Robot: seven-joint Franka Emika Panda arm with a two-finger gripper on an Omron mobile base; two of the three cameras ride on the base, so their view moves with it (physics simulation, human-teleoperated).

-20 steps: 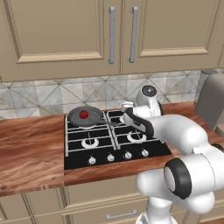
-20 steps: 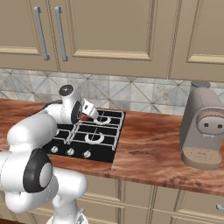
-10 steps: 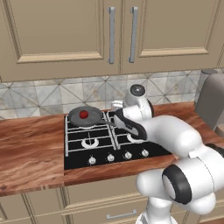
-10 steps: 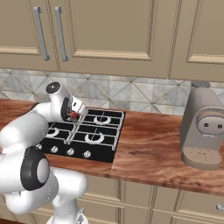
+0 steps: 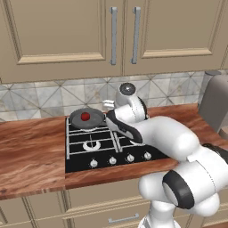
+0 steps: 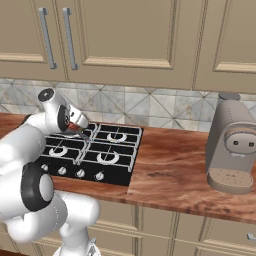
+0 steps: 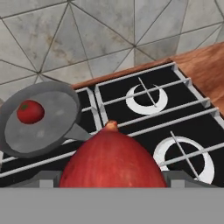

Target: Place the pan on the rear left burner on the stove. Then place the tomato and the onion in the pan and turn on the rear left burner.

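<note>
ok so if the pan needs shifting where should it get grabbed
By the handle, the stub jutting sideways off the rim of the pan. Come down from above with the jaws across it: the bowl looks too wide to span, and the tomato sits inside.

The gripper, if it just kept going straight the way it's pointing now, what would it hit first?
The gripper holds the red onion between its fingers. Straight ahead lie the stove grates, just right of the pan holding the tomato. Probably the grate or pan handle; depth is unclear.
</note>
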